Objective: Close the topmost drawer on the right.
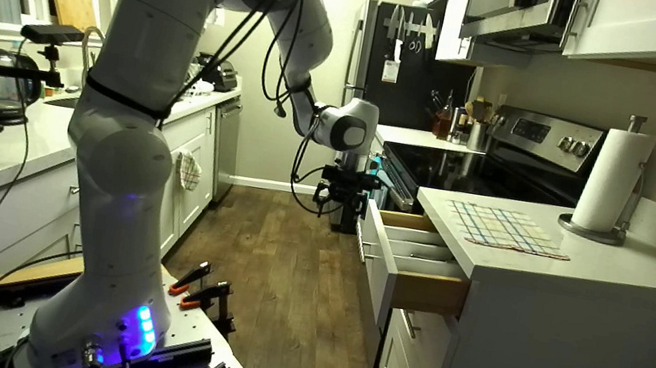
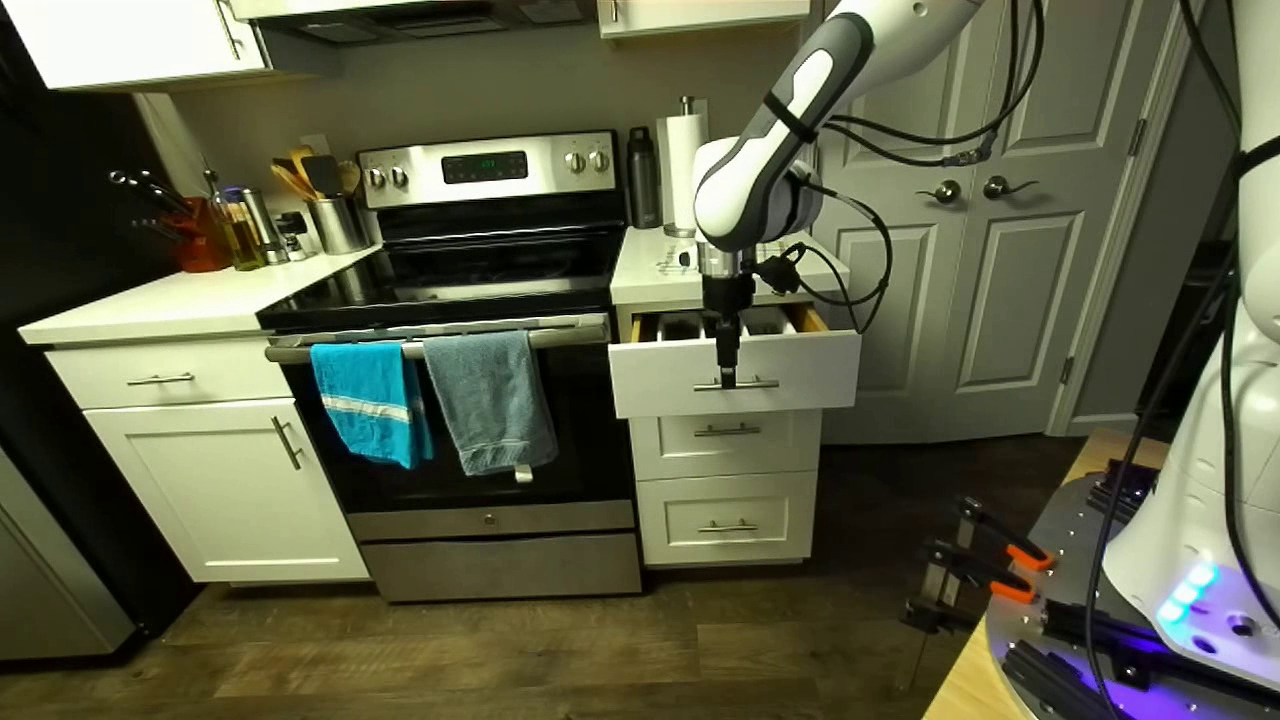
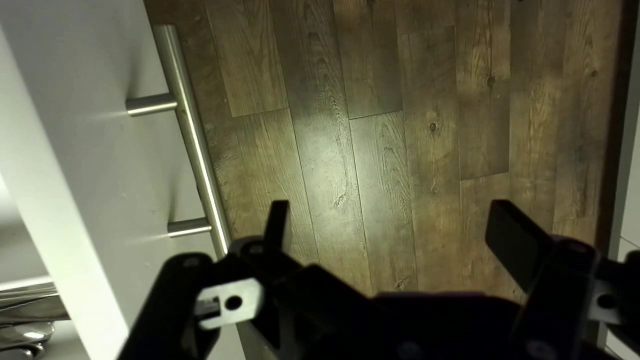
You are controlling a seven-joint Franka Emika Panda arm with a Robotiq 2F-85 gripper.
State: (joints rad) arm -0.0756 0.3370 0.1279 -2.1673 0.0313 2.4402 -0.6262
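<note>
Drwr (image 1: 381, 267) open, tray (image 1: 414, 250) w/ metal utensils (image 3: 30, 332)

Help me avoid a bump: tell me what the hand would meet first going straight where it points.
Likely the wood floor: the open hand points down at it in the wrist view. The topmost drawer and its handle sit beside that line; depth is unclear, so a graze is possible.

brown wood-plank floor (image 2: 480, 650) under drawer cabinet (image 2: 720, 500) and stove (image 2: 440, 495). white counter (image 1: 623, 270) above: checked cloth (image 1: 505, 229) lying flat, paper towel roll (image 1: 611, 183) upright on its stand (image 1: 591, 233), dark bottle (image 2: 643, 180) just beside it (bottle only seen in an exterior view).
</note>
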